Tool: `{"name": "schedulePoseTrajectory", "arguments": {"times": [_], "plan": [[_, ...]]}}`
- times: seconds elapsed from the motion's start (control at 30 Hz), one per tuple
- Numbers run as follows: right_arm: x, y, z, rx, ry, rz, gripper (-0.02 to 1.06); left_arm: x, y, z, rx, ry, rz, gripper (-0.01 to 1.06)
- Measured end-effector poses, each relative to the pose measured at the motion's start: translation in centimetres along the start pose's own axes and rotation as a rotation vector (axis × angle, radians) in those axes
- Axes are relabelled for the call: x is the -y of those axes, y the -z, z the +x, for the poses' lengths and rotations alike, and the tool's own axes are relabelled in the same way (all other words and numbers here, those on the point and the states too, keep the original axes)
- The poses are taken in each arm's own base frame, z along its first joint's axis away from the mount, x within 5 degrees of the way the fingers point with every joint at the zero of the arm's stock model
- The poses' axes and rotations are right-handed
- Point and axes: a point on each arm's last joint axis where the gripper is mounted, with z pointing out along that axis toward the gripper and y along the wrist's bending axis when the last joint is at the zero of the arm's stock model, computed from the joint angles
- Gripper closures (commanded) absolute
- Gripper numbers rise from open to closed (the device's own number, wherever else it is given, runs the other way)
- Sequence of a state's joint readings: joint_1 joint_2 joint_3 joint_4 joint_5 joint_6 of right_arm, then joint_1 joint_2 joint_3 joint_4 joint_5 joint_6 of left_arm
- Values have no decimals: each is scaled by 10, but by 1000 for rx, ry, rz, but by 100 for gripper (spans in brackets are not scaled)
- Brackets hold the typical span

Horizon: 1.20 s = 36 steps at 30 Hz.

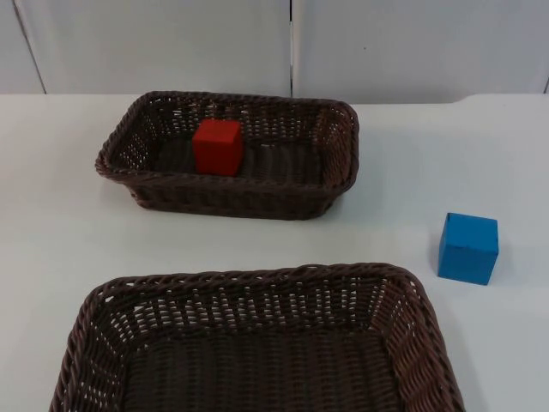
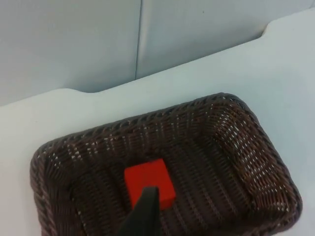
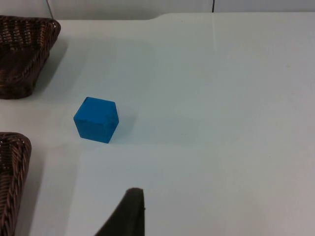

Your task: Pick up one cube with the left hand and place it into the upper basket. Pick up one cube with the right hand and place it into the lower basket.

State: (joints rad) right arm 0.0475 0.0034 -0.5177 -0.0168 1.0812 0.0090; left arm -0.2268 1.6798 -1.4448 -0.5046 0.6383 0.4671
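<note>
A red cube [image 1: 216,146] rests inside the upper wicker basket [image 1: 339,163], towards its left half, with nothing holding it. In the left wrist view my left gripper [image 2: 143,214] hovers high above the table, still well short of the red cube [image 2: 149,181]. A blue cube [image 1: 468,248] stands on the white table to the right, between the two baskets. My right gripper [image 3: 125,216] hangs over bare table, a good way short of the blue cube [image 3: 96,119]. The lower basket [image 1: 257,279] holds nothing.
The grey partition wall [image 1: 292,43] closes off the table behind the upper basket. In the right wrist view, corners of the upper basket [image 3: 24,49] and the lower basket [image 3: 12,162] lie to the left of the blue cube. White table [image 1: 51,232] surrounds both baskets.
</note>
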Motion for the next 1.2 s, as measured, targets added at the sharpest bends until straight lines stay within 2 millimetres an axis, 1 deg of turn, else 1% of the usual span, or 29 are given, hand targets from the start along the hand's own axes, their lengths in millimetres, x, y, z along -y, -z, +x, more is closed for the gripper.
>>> {"name": "schedulePoseTrajectory", "arguments": {"times": [0.07, 0.2, 0.23, 0.37, 0.4, 0.53, 0.57, 0.6, 0.67, 0.7, 0.83, 0.87, 1.07, 1.1, 1.2], "plan": [[0, 0, 0, 0, 0, 0, 0, 1, 3, 3, 2, 1, -3, 13], [0, 0, 0, 0, 0, 0, 0, 6, 22, 11, 31, 1, -17, 13], [0, 0, 0, 0, 0, 0, 0, 6, 22, 11, 31, 1, -17, 13], [0, 0, 0, 0, 0, 0, 0, 11, 40, 22, 48, 0, -25, 13], [0, 0, 0, 0, 0, 0, 0, 11, 40, 22, 48, 0, -25, 13], [0, 0, 0, 0, 1, 0, 0, 17, 59, 29, 72, -5, -28, 13], [0, 0, 0, 0, 1, 0, 0, 17, 59, 29, 72, -5, -28, 13], [0, 0, 0, 0, 1, 0, 0, 19, 67, 31, 86, -9, -29, 13], [0, 0, 0, 0, 1, 0, 0, 22, 76, 34, 99, -13, -30, 13], [0, 0, 0, 0, 1, 0, 0, 22, 76, 34, 99, -13, -30, 13], [0, 0, 0, 0, 1, 0, 0, 28, 94, 44, 122, -19, -31, 13], [0, 0, 0, 0, 1, 0, 0, 28, 94, 44, 122, -19, -31, 13], [0, 0, 0, 0, 2, 0, 0, 36, 119, 64, 147, -29, -34, 13], [0, 0, 0, 0, 2, 0, 0, 36, 119, 64, 147, -29, -34, 13], [0, 0, 0, 0, 2, 0, 0, 41, 131, 81, 156, -31, -36, 13]]}}
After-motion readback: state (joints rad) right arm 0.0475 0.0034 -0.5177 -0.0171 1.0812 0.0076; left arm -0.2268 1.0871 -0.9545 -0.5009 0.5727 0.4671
